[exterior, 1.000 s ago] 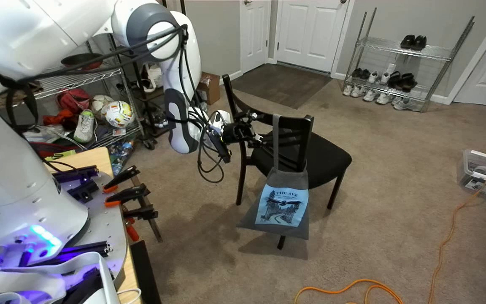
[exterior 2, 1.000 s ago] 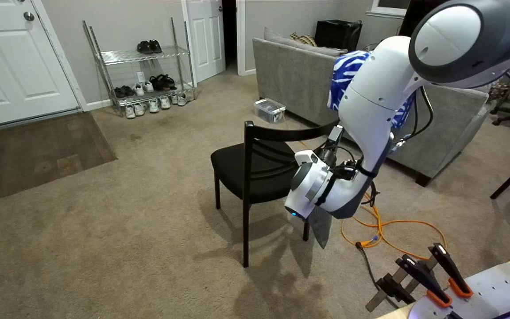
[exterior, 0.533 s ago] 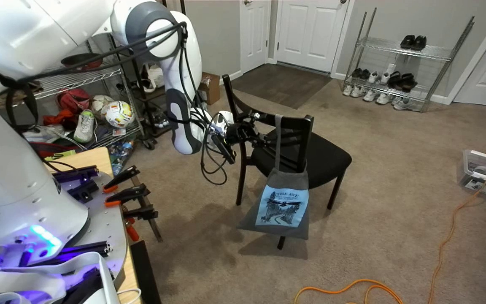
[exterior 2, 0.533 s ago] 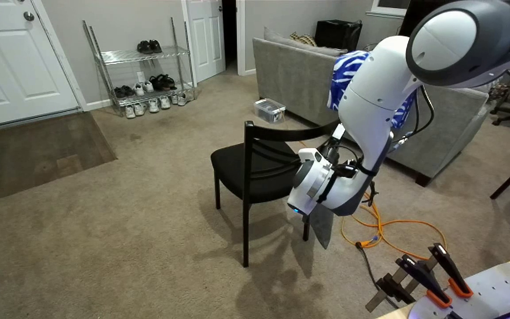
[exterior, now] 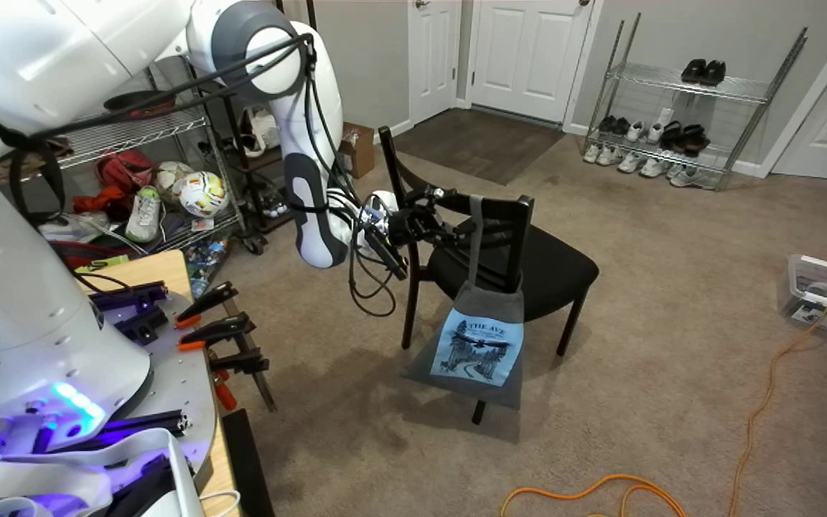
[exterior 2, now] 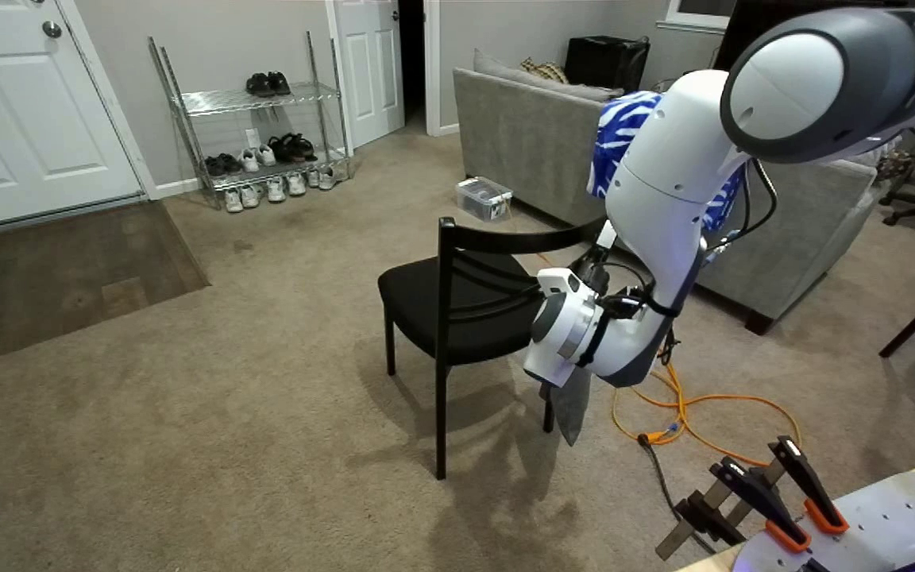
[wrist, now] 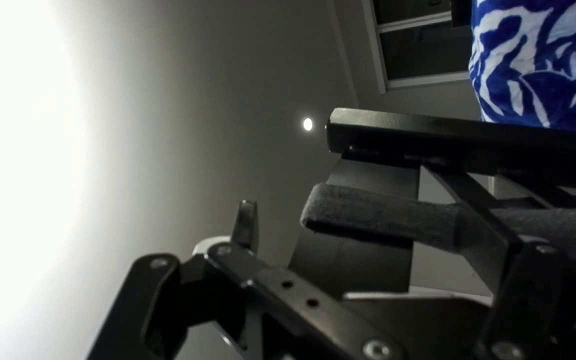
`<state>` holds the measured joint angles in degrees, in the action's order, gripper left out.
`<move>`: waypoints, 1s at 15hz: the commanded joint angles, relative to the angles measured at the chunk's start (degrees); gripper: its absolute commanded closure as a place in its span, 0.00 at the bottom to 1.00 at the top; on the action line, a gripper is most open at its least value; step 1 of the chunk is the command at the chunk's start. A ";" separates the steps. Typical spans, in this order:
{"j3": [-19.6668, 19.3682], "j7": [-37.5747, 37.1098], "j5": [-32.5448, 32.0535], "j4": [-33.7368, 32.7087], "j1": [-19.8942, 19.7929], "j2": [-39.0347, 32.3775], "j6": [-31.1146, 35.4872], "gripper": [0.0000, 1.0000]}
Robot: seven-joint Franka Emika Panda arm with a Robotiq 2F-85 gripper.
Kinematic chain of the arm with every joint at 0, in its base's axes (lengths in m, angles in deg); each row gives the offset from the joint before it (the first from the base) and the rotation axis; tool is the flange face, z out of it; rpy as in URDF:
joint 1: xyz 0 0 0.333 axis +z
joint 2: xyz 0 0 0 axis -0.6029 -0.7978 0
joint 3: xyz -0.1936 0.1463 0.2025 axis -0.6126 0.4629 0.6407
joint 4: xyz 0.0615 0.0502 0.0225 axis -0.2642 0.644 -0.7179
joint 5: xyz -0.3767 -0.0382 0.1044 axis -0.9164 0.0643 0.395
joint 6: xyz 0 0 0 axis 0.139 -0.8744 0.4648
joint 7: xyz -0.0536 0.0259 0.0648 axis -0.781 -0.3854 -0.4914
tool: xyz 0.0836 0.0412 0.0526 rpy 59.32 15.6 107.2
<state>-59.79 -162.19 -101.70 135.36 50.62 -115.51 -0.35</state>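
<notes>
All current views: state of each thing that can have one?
Claw: open; contact with the strap unclear
Gray bag: hanging from the black chair by its strap
Black chair: upright
White door: shut
Far door: ajar
Base light: lit blue
Ceiling light: lit
Orange cord: in loose curves

Charcoal gray colors the bag (exterior: 471, 345) and its strap (wrist: 383, 212), set off by a light-blue panel (exterior: 477, 352) with a black woodland print (exterior: 482, 348) and dark lettering (exterior: 487, 328). The chair (exterior: 550, 266) is black, as is the hand (exterior: 465, 234). The arm (exterior 2: 656, 199) wears white with dark gray joints (exterior 2: 894, 71), while a light (exterior: 77, 400) glows blue at its base (exterior: 47, 345). A throw (wrist: 543, 65) swirls in blue and white; the sofa (exterior 2: 529, 139) is plain gray. Carpet (exterior: 672, 359) shows beige, the cord (exterior: 627, 477) orange. Clamps (exterior: 220, 329) pair black with orange; the desk (exterior: 166, 269) is pale wood. The white ball (exterior: 202, 194) is flecked red and yellow.
</notes>
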 commanded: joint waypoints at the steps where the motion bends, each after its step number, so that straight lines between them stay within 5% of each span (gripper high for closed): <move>1: -0.68 -2.03 -2.49 1.89 1.78 0.04 -1.85 0.00; 9: 0.21 -3.71 -3.93 3.27 5.19 0.37 -6.67 0.00; 15: 0.15 -3.35 -4.07 2.40 4.15 0.11 -5.02 0.00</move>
<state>-59.65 -164.64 -104.59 136.22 55.93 -116.11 -5.69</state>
